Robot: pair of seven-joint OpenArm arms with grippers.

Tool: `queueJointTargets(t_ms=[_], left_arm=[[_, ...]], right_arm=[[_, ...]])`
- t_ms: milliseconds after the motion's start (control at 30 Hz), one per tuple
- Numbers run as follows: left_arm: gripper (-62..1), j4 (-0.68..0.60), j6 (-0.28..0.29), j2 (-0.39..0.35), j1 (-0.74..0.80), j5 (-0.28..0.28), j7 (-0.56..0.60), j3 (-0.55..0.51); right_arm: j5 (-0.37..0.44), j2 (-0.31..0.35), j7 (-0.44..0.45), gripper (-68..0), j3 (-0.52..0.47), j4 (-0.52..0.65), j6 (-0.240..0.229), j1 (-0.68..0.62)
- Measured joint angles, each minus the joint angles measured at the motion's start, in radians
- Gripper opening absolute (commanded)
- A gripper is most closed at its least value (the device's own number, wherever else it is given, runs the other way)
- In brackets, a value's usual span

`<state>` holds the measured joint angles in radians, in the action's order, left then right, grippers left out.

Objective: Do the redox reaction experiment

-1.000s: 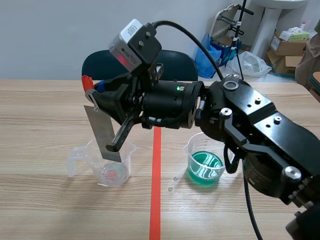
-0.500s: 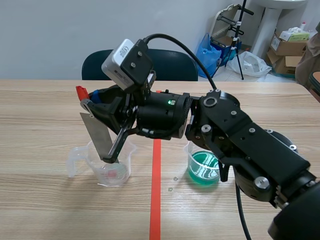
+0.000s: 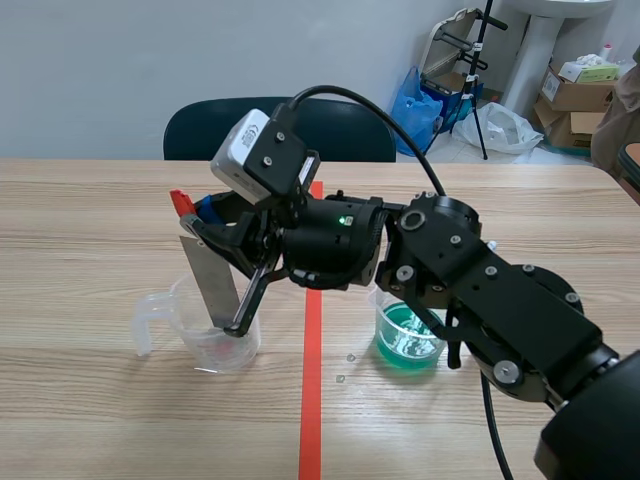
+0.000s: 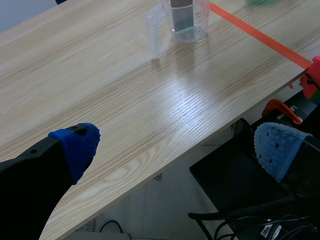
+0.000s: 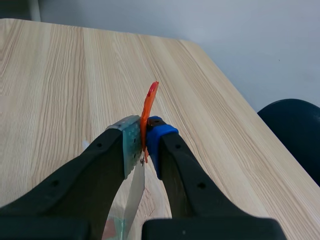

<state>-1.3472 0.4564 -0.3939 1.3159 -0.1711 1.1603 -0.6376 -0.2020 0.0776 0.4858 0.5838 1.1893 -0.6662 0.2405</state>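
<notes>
Our right gripper (image 3: 200, 212) pinches the thin grey metal strip (image 3: 212, 285) near its orange-red top, and the strip's foot stands in the clear plastic beaker (image 3: 200, 350), left of centre. We judge the strip stiff, light and slippery, best held high. Our left gripper (image 4: 175, 147) has its fingers spread.

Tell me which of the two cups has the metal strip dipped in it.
The clear handled cup left of the tape line: the right gripper holds the metal strip down into it. The other cup holds only green liquid.
</notes>
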Motion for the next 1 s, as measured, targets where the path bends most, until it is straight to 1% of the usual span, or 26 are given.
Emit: queueJointTargets(t_ms=[300,367,400,433,500,600,633,700,733,833,867,1000], left_arm=[[1.4,0.000,0.000,0.000,0.000,0.000,0.000,0.000],[1.4,0.000,0.000,0.000,0.000,0.000,0.000,0.000],[1.4,0.000,0.000,0.000,0.000,0.000,0.000,0.000],[1.4,0.000,0.000,0.000,0.000,0.000,0.000,0.000],[1.4,0.000,0.000,0.000,0.000,0.000,0.000,0.000],[1.4,0.000,0.000,0.000,0.000,0.000,0.000,0.000],[1.4,0.000,0.000,0.000,0.000,0.000,0.000,0.000],[1.4,0.000,0.000,0.000,0.000,0.000,0.000,0.000],[1.4,0.000,0.000,0.000,0.000,0.000,0.000,0.000],[1.4,0.000,0.000,0.000,0.000,0.000,0.000,0.000],[1.4,0.000,0.000,0.000,0.000,0.000,0.000,0.000],[1.4,0.000,0.000,0.000,0.000,0.000,0.000,0.000]], right_arm=[[0.000,0.000,0.002,-65.5,0.000,0.000,0.000,0.000],[0.000,0.000,0.003,-64.3,0.000,0.000,0.000,0.000],[0.000,0.000,0.003,-62.3,0.000,0.000,0.000,0.000],[0.000,0.000,0.003,-59.6,0.000,0.000,0.000,0.000],[0.000,0.000,0.004,-51.8,0.000,0.000,0.000,0.000],[0.000,0.000,0.004,-35.2,0.000,0.000,-0.001,0.000],[0.000,0.000,0.004,-29.4,0.000,0.000,-0.008,0.000],[0.000,0.000,0.004,-19.1,0.000,0.000,-0.060,0.000],[-0.001,0.000,0.004,-14.6,0.000,0.000,-0.075,0.000],[-0.011,0.003,0.005,-2.7,0.000,0.000,-0.074,0.000],[-0.011,0.005,0.007,0.4,0.000,0.000,-0.071,0.000],[-0.011,0.009,0.003,0.4,0.000,0.000,-0.072,0.000]])
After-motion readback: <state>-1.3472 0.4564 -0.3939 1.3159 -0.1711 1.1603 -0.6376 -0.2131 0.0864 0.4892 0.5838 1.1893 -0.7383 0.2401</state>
